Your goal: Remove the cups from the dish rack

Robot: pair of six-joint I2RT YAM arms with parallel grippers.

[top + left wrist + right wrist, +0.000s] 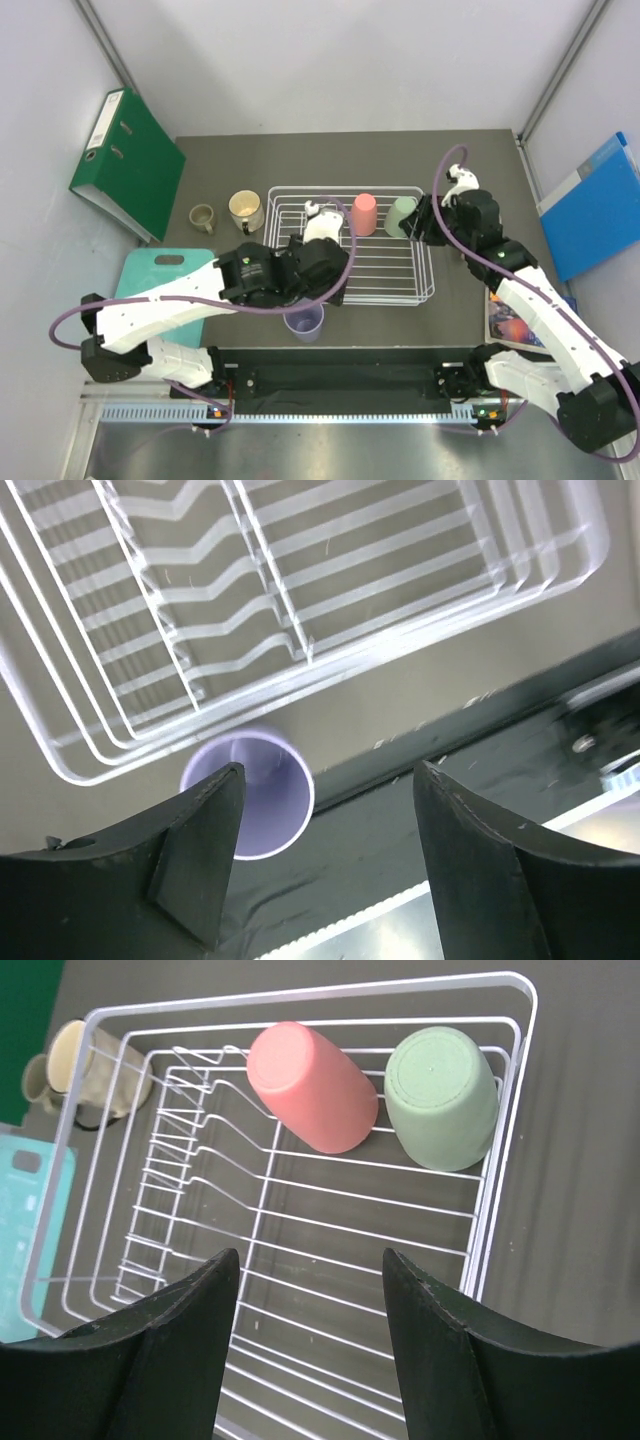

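Lavender cup (275, 790) stood upright beneath the left gripper (330, 780), partly hidden behind one finger, just outside the dish rack (330, 1210). Both jaws were apart and empty. Beyond the right gripper (310, 1260), likewise apart, a pink cup (312, 1085) and a mint-green cup (442, 1095) sat bottom-up inside the rack.

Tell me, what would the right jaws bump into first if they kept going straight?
Most likely the dish rack, on its wire floor, since the right gripper tilts down over it with open jaws. The pink cup lies farther along that line, but depth is hard to judge.
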